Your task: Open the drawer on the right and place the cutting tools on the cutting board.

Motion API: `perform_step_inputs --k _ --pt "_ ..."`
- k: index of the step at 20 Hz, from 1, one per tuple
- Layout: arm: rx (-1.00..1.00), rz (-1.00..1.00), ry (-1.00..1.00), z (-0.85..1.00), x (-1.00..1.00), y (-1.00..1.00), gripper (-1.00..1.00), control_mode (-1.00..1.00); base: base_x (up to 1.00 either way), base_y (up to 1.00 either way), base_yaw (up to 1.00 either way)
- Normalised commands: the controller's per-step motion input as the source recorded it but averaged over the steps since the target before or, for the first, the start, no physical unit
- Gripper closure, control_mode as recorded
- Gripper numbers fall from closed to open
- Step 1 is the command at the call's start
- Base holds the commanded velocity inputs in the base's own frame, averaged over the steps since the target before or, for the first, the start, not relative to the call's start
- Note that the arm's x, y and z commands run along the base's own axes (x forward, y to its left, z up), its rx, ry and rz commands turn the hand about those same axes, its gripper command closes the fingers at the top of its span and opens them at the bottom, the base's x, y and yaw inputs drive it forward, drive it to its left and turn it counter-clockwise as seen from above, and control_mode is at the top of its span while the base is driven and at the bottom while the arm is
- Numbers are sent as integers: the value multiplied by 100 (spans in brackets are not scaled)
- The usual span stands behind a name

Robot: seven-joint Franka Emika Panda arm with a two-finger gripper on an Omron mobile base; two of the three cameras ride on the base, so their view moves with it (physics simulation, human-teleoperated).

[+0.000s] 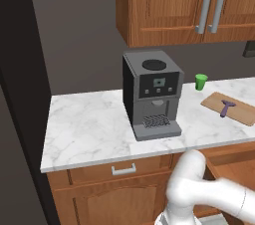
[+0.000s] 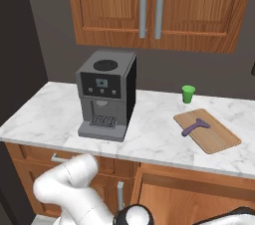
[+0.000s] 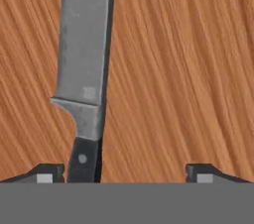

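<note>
Wood: drawer floor under knife, left of frame.
Axis: blade up, handle down by left tip.
Pincer: wide open, empty, knife off-centre left.
Board: purple tool on it.

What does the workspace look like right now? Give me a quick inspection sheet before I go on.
Surface: white marble counter on brown wood cabinets.
Job's things: purple-handled tool lies on the cutting board. Drawer on the right stands open. A knife with a grey blade and dark handle lies on the drawer's wood floor.
Clutter: coffee machine; small green cup behind the board.
Pincer: open, low over the knife, handle by one fingertip, nothing held.
Cables: nothing seen.
Surroundings: upper cabinet doors with long grey handles; dark wall behind.
</note>
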Motion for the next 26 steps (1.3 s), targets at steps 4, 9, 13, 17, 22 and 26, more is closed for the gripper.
perform_step_inputs --k 4,9,13,17,22,26 --pt "-14 -3 -38 -10 -64 56 -100 -100 0 0 0" --pt "-24 -11 -20 0 -13 44 -100 -100 0 0 0" --pt "-25 -16 -3 9 15 22 -100 -100 0 0 0" --pt "-23 -18 2 32 49 4 -100 -100 0 0 0" --pt "-17 -16 14 35 49 0 -100 -100 0 0 0" --pt "-10 -12 21 4 18 0 -100 -100 0 0 0"
